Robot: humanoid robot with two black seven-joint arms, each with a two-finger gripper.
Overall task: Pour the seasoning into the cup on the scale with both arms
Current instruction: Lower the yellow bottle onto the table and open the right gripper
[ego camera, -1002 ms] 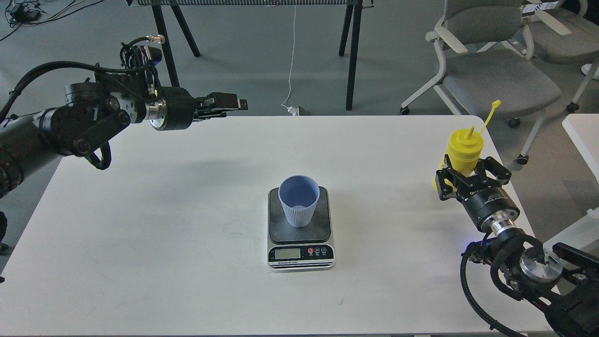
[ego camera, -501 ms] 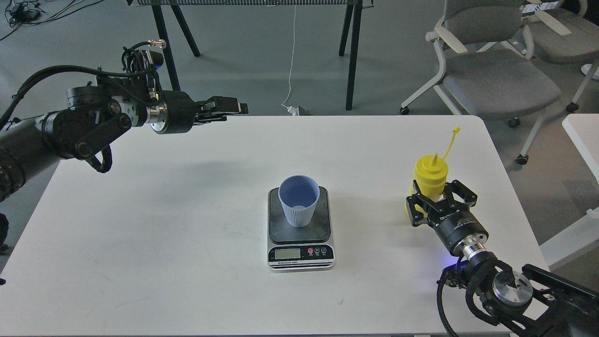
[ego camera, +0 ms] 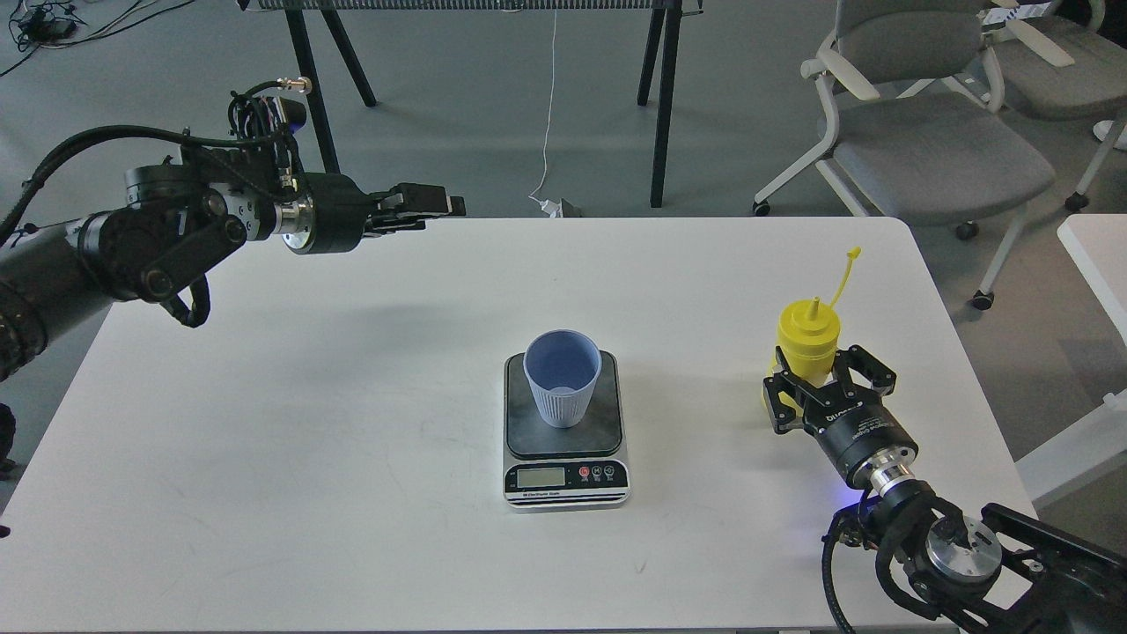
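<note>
The light-blue ribbed cup (ego camera: 563,377) stands upright on the dark platform of the scale (ego camera: 566,440) at the table's middle. The yellow seasoning bottle (ego camera: 808,342) is upright at the right of the table, nozzle up, with its cap strap (ego camera: 843,276) sticking up. My right gripper (ego camera: 814,380) is shut on the bottle's lower body, a finger on each side. I cannot tell whether the bottle's base touches the table. My left gripper (ego camera: 436,204) hovers over the far left table edge, pointing right, empty. Its fingers overlap side-on.
The white table (ego camera: 352,396) has its right edge some way to the right of the bottle. Grey office chairs (ego camera: 933,132) stand beyond the far right corner. Black legs of another table (ego camera: 660,106) stand behind. A second white table's corner (ego camera: 1101,255) is at the right.
My right gripper carried the bottle left and toward me, from the table's right edge to a spot nearer the scale, then slowed. The left arm barely moved.
</note>
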